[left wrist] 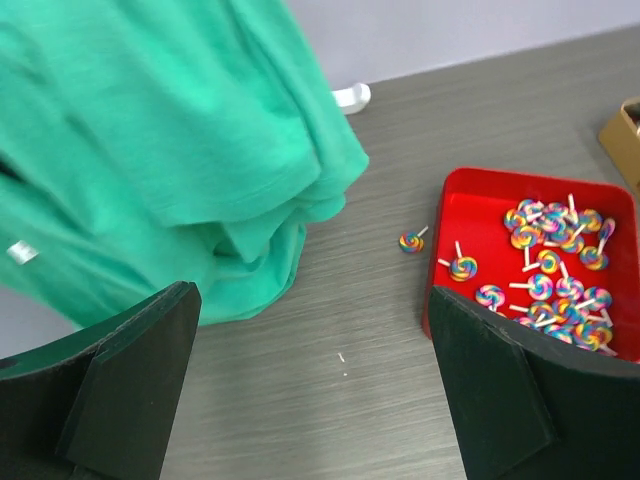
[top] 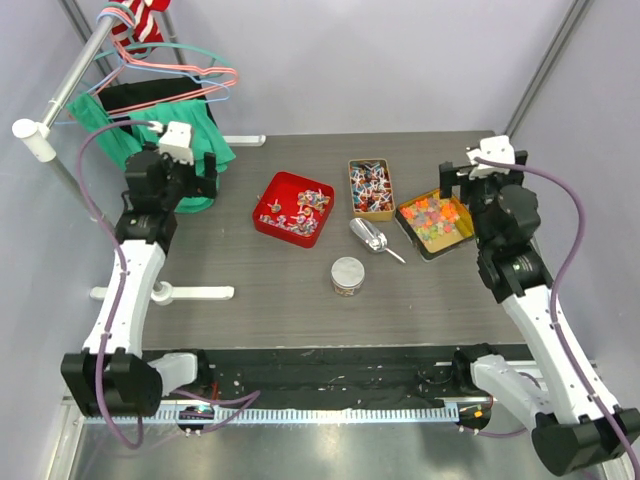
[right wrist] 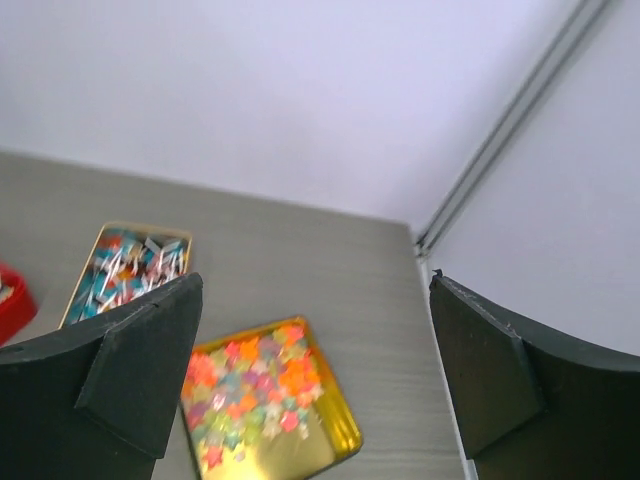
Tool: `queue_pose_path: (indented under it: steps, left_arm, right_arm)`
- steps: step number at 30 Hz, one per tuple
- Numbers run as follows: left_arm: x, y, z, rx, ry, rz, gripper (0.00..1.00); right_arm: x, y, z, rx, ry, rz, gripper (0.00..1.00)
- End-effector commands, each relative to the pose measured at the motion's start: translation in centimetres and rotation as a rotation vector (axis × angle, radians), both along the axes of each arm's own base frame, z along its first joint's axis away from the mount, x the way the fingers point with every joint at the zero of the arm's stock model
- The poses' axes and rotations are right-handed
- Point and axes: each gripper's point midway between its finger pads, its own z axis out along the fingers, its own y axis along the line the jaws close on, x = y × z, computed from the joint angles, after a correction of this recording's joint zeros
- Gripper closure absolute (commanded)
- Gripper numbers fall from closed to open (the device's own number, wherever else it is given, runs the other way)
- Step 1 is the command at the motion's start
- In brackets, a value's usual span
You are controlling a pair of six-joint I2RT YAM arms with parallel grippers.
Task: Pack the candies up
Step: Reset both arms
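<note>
Black fingers (left wrist: 130,380) of the left gripper (left wrist: 312,300) fill the bottom of my left wrist view, spread wide with nothing between them; the right gripper (right wrist: 315,285) is splayed and empty too, pointing level toward the back wall, above the gold tin of star-shaped pieces (right wrist: 265,400). From here the candies (left wrist: 555,285) read as tiny swirl lollipops on white sticks, heaped loosely in the red tray (left wrist: 470,200); one stray lollipop (left wrist: 411,241) lies on the table (left wrist: 400,380) just beside the tray, not touching it. I judge them feather-light, hard in the head, thin and snappable in the stick, probably slick under their wrap; the sticks cross one another, so a pinch may drag neighbours along. I'd grip across a disc's flat faces; or better, take the metal scoop (top: 368,236) by its handle and shovel them.
</note>
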Motion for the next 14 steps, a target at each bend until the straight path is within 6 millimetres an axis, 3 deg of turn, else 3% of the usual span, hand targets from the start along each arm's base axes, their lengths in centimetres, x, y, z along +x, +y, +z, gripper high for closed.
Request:
queue_pose_path:
  steps: [1, 14]
  left_arm:
    - [-2.5, -0.3, 3.2, -0.102, -0.051, -0.031, 0.0]
    - [-3.1, -0.1, 3.9, -0.094, -0.075, -0.022, 0.0]
  right_arm:
    - [-1.5, -2.3, 4.7, 0.046, -0.204, -0.105, 0.0]
    - [-1.9, -2.2, 5.7, 0.084, -0.222, -0.099, 0.0]
